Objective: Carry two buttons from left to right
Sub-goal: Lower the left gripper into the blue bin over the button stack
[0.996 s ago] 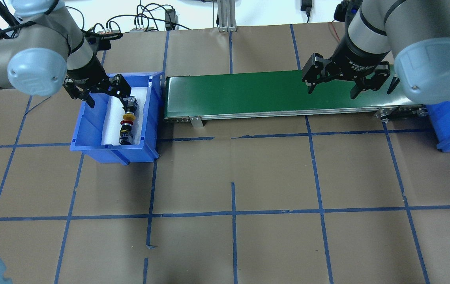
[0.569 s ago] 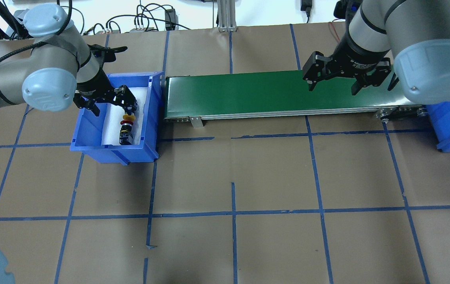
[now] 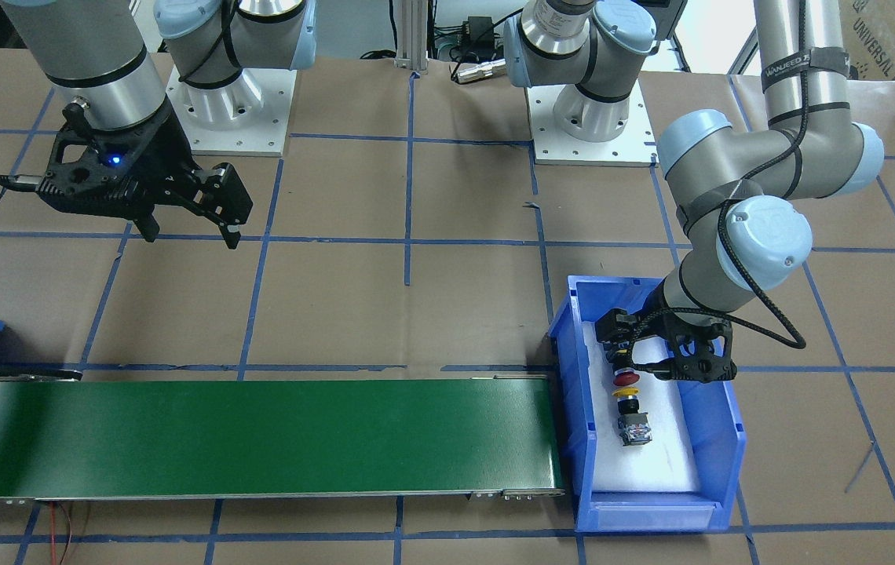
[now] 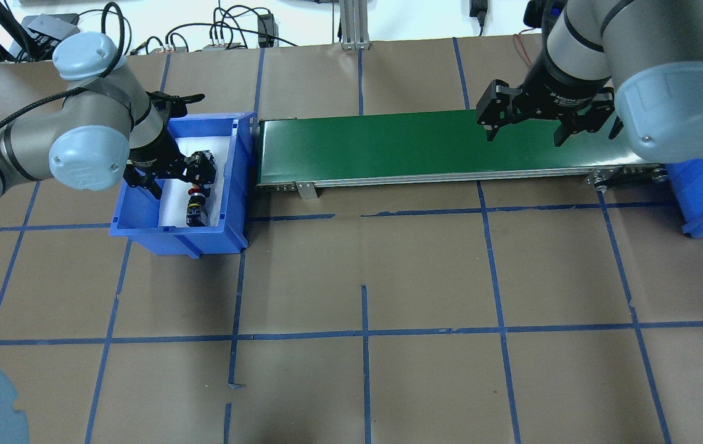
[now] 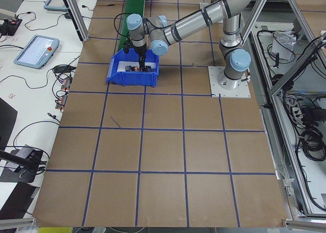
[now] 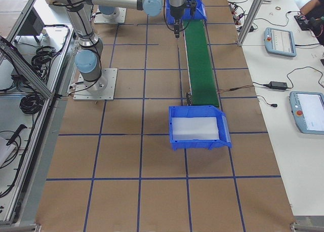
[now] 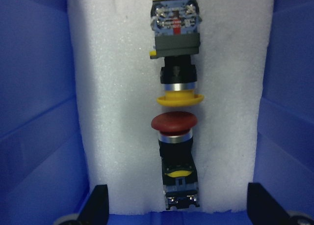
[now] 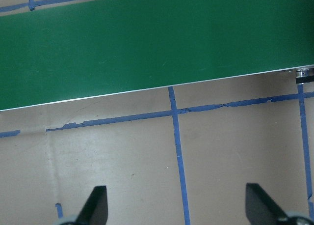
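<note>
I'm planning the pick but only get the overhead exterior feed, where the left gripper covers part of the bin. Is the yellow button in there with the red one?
Observer: Yes. The left wrist view shows the yellow button and the red button lying in one line on the white foam, caps facing each other.
Operator: Is the left gripper holding either of them?
Observer: No. In that wrist view the left gripper has its fingertips wide apart and grips nothing.
Operator: And the drop-off bin? I only see its corner.
Observer: The exterior right view shows all of the right bin, at the end of the green conveyor. Only a white liner is visible inside.
</note>
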You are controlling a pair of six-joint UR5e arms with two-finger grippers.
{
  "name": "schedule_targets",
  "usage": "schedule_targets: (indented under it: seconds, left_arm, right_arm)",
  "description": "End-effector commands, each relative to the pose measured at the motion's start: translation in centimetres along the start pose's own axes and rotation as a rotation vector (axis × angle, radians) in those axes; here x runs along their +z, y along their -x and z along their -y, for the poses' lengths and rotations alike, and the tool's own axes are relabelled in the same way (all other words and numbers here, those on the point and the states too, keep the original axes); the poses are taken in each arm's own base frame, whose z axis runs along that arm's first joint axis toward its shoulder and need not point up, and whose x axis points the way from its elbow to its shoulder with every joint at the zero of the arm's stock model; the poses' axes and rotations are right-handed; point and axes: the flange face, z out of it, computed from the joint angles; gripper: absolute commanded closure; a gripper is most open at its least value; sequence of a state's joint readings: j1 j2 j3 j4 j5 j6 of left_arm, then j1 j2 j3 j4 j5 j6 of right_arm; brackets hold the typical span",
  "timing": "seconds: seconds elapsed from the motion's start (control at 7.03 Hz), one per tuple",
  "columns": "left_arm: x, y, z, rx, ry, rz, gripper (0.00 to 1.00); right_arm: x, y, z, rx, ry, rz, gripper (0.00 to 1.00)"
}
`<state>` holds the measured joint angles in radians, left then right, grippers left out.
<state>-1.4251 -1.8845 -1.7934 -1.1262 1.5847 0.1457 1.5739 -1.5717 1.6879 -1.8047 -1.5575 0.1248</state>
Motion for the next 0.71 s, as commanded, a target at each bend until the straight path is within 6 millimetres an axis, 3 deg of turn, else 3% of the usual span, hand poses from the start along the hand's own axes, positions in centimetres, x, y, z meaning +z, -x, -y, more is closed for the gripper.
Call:
schedule_targets:
  seconds: [0.0,0.57]
  left_arm:
    - [2.0,-0.2,-1.0,0.003,0.003,-0.002,0.04]
    - [3.5,-0.5,-1.2,0.005,0.027,-0.037,0.00]
  right_arm:
    - [0.0,-0.2,0.0,-0.002,-0.001,-0.015,0.00]
    - [0.2,0.1,-0.2,0.009,0.011,0.007,0.00]
